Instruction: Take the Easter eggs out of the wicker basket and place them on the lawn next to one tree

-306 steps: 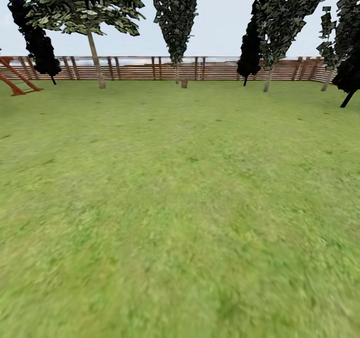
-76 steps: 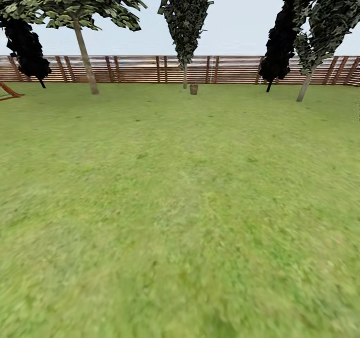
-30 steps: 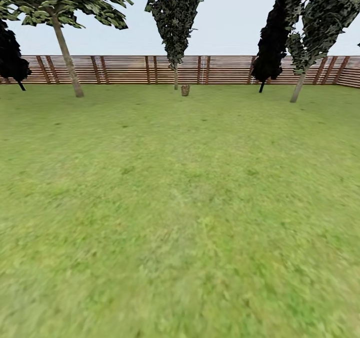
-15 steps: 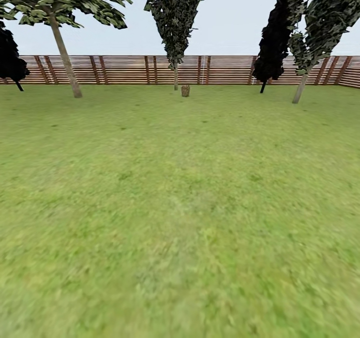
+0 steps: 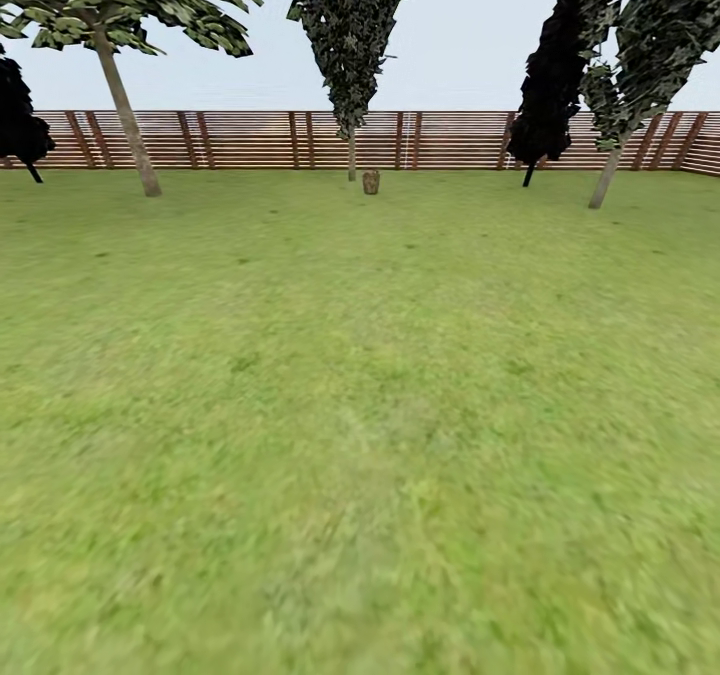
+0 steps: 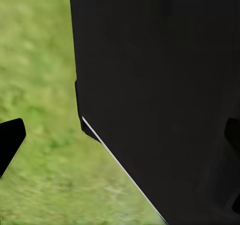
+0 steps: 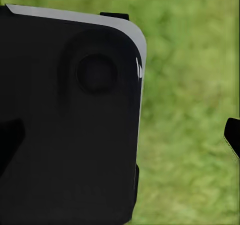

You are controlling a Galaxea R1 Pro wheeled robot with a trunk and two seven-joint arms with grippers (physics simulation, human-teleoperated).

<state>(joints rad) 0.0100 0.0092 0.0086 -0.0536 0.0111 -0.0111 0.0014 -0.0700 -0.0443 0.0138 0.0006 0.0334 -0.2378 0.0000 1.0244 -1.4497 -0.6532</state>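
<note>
Lawn (image 5: 360,435): broad flat grass, runs from robot to far fence; nothing on it in near/mid ground.
Fence (image 5: 230,139): brown horiz. slats across the back of the garden.
Trees: pale-trunk tree (image 5: 351,155) w/ mottled leaf panels, centre back; another far left (image 5: 125,115); another far right (image 5: 605,175); black conifer types, one betw. centre and right trees, one left of the left tree.
Wicker basket (image 5: 371,182): small, tan, upright on grass just beside centre tree's foot, well apart from robot. Eggs: too small to tell at this range.
Grippers: both wrist views mostly blocked by dark robot body; dark finger tips at frame edges over grass. Opening: cannot tell, either side.
Step in hand: approach, judged; no egg taken yet.
Next move: close on basket, stop within arm's reach, bring arm over rim.
</note>
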